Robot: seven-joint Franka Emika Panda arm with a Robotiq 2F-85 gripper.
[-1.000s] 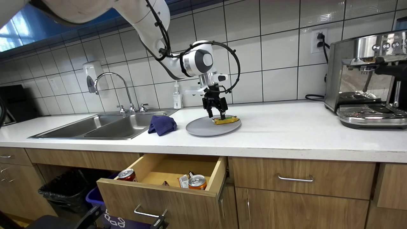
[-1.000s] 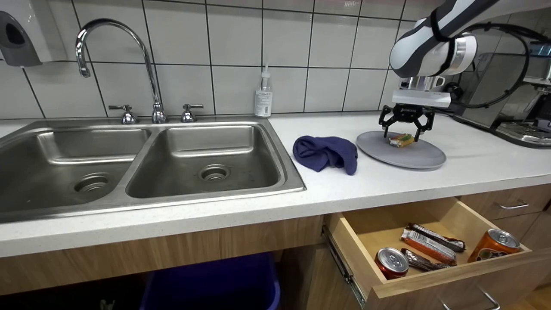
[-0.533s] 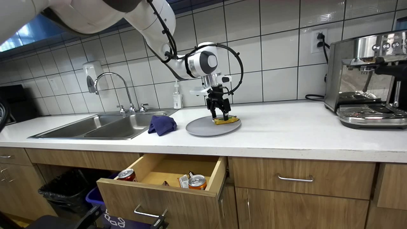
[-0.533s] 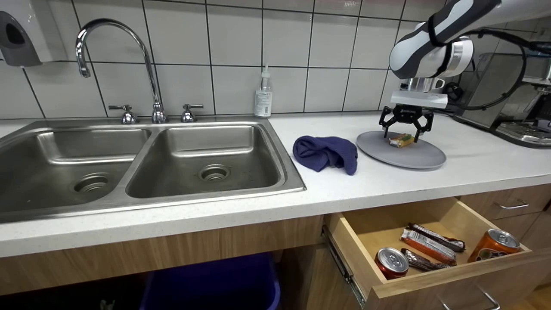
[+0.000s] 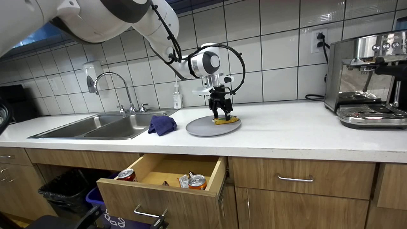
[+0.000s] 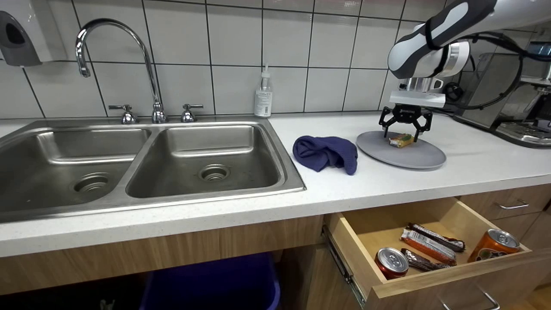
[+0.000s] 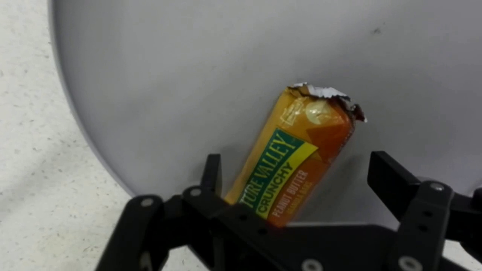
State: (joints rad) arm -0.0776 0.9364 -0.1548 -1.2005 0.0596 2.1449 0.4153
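The hand [image 6: 400,136], spread apart, straddles the granola bar [image 7: 292,158] without gripping; the grey plate [image 7: 150,94] therefore supports it.

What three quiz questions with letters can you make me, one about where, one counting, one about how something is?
1. Where does the yellow-wrapped bar lie?
A) In the sink
B) On the grey plate
C) On the coffee machine

2. How many drink cans show in the open drawer?
A) Two
B) Four
C) Five

3. How is the end effector?
A) Shut on the bar
B) Shut, holding nothing
C) Open

1: B, since both exterior views show it within the plate's rim.
2: A, since a red can and an orange can show there.
3: C, since its fingers stand apart, with plate showing on each side of the bar.
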